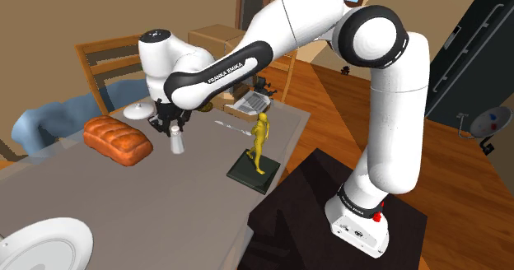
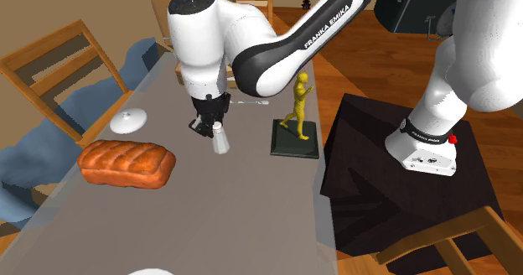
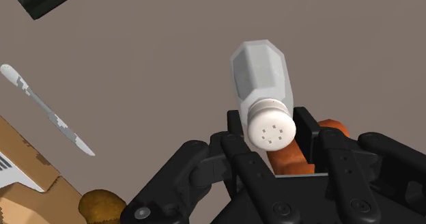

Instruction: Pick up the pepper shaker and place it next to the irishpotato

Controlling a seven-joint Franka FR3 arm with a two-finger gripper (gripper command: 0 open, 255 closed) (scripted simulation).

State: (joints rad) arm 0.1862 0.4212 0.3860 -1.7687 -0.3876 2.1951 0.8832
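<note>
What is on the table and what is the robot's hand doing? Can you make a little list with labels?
gripper: shut on the pepper shaker
pepper shaker: pale grey, white dotted cap
potato: brown, apart from the shaker, near the knife
bread loaf: orange-brown, lying on the table
figurine: yellow, upright on a dark base

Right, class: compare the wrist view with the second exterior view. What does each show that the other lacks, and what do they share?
The wrist view adds the holes in the cap of the pepper shaker and a brown potato. The second exterior view adds a white dish, a blue cloth and the black stand. Shared: the shaker clasped in the tool, the knife, the bread loaf, the figurine's dark base and the grey table.
</note>
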